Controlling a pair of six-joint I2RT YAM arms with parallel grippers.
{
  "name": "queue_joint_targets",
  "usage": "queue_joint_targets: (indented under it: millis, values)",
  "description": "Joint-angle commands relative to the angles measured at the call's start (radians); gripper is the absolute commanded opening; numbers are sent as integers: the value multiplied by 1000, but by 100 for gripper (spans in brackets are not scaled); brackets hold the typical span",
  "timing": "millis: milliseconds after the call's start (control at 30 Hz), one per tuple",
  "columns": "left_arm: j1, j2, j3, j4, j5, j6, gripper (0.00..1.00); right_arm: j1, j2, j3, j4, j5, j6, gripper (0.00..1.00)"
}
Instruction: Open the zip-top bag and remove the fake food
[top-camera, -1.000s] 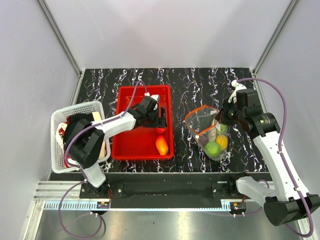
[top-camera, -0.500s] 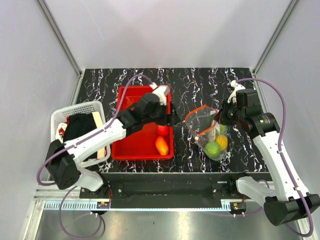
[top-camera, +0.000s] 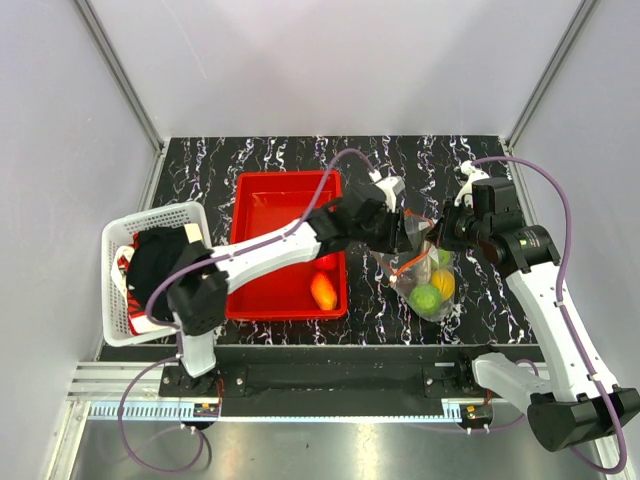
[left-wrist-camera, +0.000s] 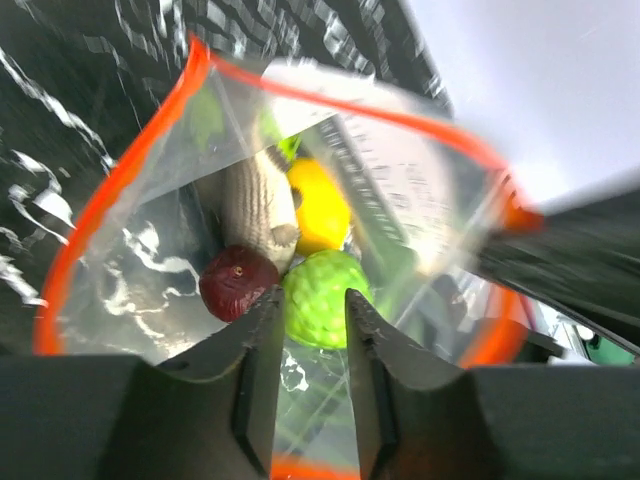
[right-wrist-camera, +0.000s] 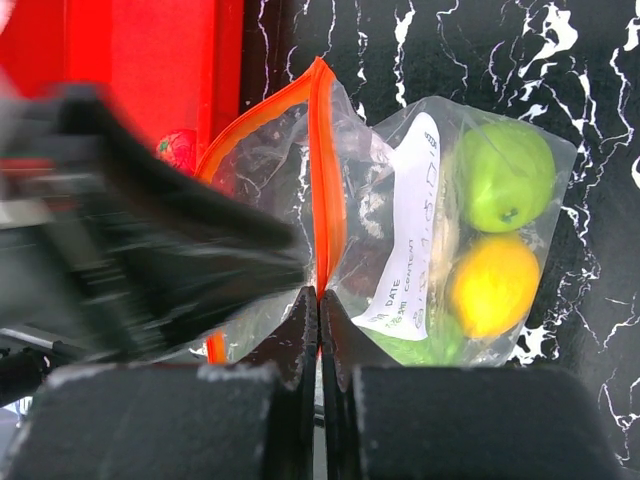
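There was one zip-top bag (right-wrist-camera: 405, 240), directly ahead of the right gripper (right-wrist-camera: 318, 310). Inside it, just beyond the left gripper (left-wrist-camera: 308, 330), five pieces of fake food showed. Two were green: a bumpy green fruit (left-wrist-camera: 325, 297) nearest the fingertips and a smooth green fruit (right-wrist-camera: 503, 175) farther off. There was also one yellow fruit (left-wrist-camera: 318, 205), one grey fish (left-wrist-camera: 258, 205) and one dark red piece (left-wrist-camera: 238, 282). Two more pieces lay behind that gripper, outside the bag: one orange piece (top-camera: 323, 290) and one red piece (top-camera: 326, 262), both in the single red tray (top-camera: 270, 200). One white basket (top-camera: 160, 215) stood past the tray; its contents could not be counted.
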Motion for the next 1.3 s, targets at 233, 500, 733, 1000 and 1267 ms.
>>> queue_joint_targets:
  millis: [233,500,733,1000,1267]
  values:
    - [-67,136,36,40,43,-47,29,6,-27,9,24,-29,17,0]
    - [-77,159,1,4,-43,-10,44,6,-41,-20,13,-17,13,0]
    - [-80,205,-9,-5,-57,5,60,6,-46,-64,16,-14,23,0]
    - [-82,248,-24,-5,-97,19,73,6,-46,-89,31,-20,36,0]
    - [-85,271,-51,-3,-111,32,67,6,-29,-123,55,-31,42,0]
